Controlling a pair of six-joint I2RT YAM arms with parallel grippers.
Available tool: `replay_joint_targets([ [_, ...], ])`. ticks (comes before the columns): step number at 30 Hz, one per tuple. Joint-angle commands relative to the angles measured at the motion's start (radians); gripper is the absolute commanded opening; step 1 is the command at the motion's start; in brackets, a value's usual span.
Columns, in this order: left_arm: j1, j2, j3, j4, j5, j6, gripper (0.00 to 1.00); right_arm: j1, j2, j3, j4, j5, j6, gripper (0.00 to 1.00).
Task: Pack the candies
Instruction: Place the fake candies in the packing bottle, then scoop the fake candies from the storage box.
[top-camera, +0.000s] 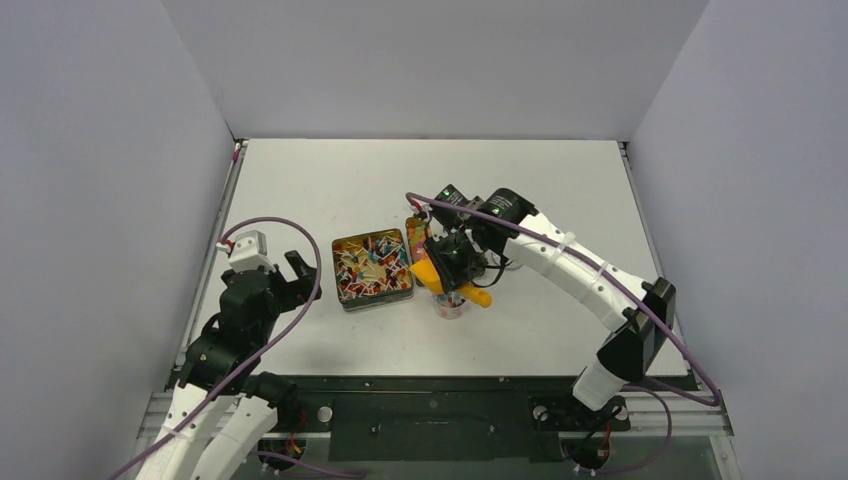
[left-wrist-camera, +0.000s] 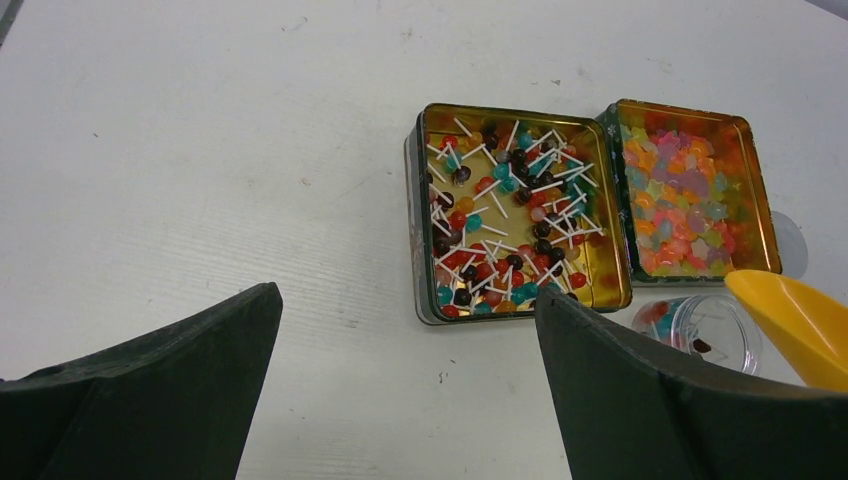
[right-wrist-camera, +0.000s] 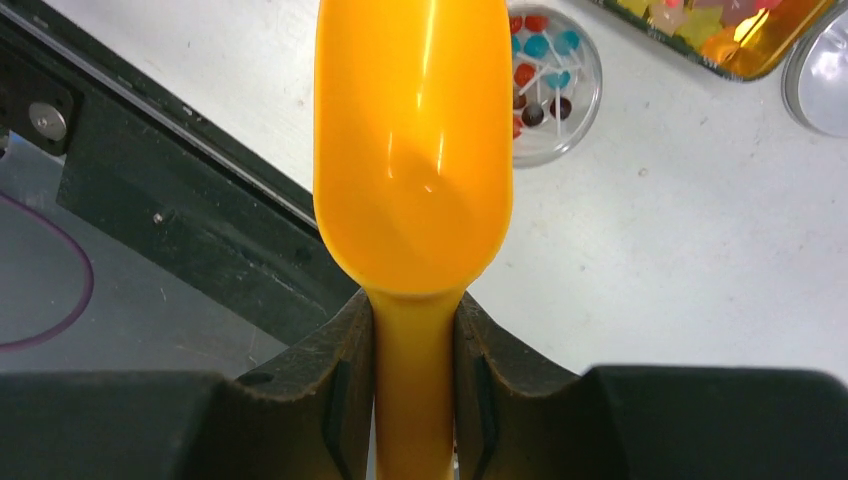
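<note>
Two open tins hold the candies: one (left-wrist-camera: 520, 215) (top-camera: 372, 268) has small coloured balls on white sticks, the other (left-wrist-camera: 690, 190) has pastel pieces. A small clear cup (right-wrist-camera: 553, 85) (left-wrist-camera: 710, 330) with a few candies in it stands in front of the tins. My right gripper (right-wrist-camera: 415, 340) (top-camera: 455, 262) is shut on the handle of the orange scoop (right-wrist-camera: 415, 140) (left-wrist-camera: 800, 320). The scoop's bowl looks empty and hangs beside and above the cup. My left gripper (left-wrist-camera: 405, 340) (top-camera: 295, 275) is open over bare table, left of the tins, holding nothing.
A clear round lid (right-wrist-camera: 825, 80) (left-wrist-camera: 790, 240) lies to the right of the pastel tin. The black base rail (right-wrist-camera: 150, 180) runs along the table's near edge, with bare table between it and the cup. White walls enclose the table (top-camera: 560, 180) on three sides.
</note>
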Motion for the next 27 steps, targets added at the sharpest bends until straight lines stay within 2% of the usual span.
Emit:
replay_joint_targets([
  [1, -0.001, 0.008, 0.002, 0.046, -0.006, 0.009, 0.96, 0.005, 0.082, 0.091, 0.041, 0.007, -0.011, 0.0],
  [15, 0.004, 0.023, 0.004, 0.044, -0.018, 0.004, 0.96, 0.017, 0.325, 0.265, 0.054, -0.044, 0.13, 0.0],
  [27, 0.003, 0.015, 0.004, 0.041, -0.029, 0.001, 0.96, -0.02, 0.443, 0.344, 0.083, -0.136, 0.258, 0.0],
])
